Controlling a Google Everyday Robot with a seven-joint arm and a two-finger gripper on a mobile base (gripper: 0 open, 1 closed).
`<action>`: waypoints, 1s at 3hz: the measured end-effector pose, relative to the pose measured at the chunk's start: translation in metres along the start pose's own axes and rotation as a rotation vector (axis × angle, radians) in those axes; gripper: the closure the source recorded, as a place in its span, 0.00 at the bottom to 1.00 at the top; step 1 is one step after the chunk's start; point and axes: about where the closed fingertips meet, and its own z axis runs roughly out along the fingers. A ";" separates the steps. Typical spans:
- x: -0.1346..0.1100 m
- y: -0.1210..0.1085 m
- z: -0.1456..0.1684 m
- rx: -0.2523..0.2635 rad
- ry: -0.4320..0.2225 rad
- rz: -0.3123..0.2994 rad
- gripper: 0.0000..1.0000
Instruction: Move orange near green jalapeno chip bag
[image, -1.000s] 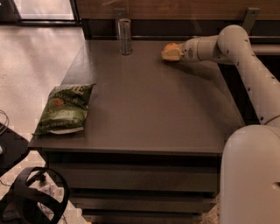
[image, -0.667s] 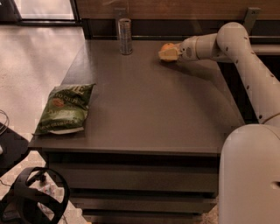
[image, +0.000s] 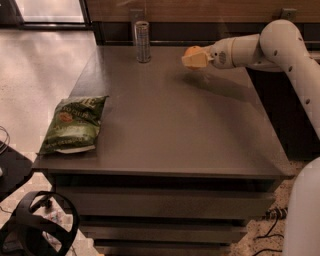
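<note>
The orange (image: 191, 50) is held in my gripper (image: 194, 59), which is shut on it above the far middle of the dark table (image: 165, 115). Only the fruit's top shows above the pale fingers (image: 196, 61). My white arm reaches in from the right. The green jalapeno chip bag (image: 73, 124) lies flat at the table's front left corner, far from the gripper.
A tall silver can (image: 143, 41) stands at the table's far edge, left of the gripper. A black headset (image: 42, 225) lies on the floor at lower left. The robot's white body (image: 305, 210) fills the lower right.
The gripper with the orange has risen a little over the far side of the table. The bag and can have not moved.
</note>
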 end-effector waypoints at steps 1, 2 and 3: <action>0.001 0.037 -0.011 -0.036 -0.004 -0.002 1.00; 0.006 0.079 -0.016 -0.077 -0.007 -0.013 1.00; 0.011 0.127 -0.012 -0.126 -0.009 -0.036 1.00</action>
